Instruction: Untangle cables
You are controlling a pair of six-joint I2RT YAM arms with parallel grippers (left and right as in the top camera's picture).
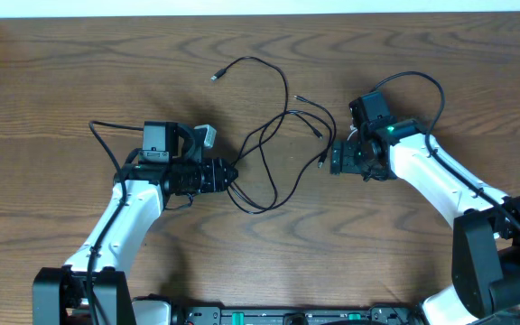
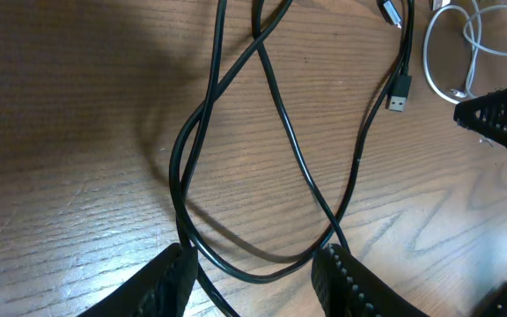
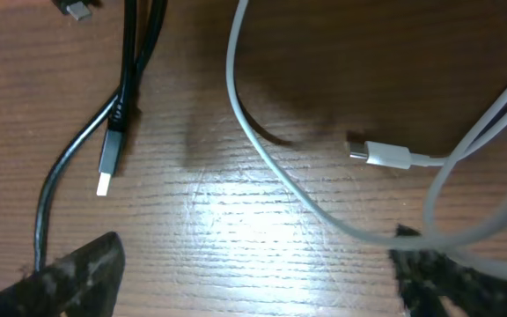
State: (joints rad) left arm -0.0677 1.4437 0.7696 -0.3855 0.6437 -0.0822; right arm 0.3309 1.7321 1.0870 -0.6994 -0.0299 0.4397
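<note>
Several thin black cables (image 1: 286, 95) lie looped and crossed at the table's middle, between my two grippers. My left gripper (image 1: 235, 176) sits at the tangle's left edge. In the left wrist view it (image 2: 258, 282) stands part open, with a low black loop (image 2: 262, 271) lying loose between the fingers (image 2: 161, 282), not pinched. My right gripper (image 1: 334, 161) is at the tangle's right. Its wrist view shows it (image 3: 258, 277) wide open over bare wood. A white cord (image 3: 232, 88) curves past its right finger (image 3: 447, 282), its white plug (image 3: 385, 157) lying flat.
A black USB plug (image 3: 108, 163) lies near the right gripper's left finger. Another black plug (image 2: 398, 97) rests beside the white cord's coil (image 2: 447, 53), close to the right gripper's ribbed finger (image 2: 500, 119). A loose cable end (image 1: 216, 78) lies at the far side.
</note>
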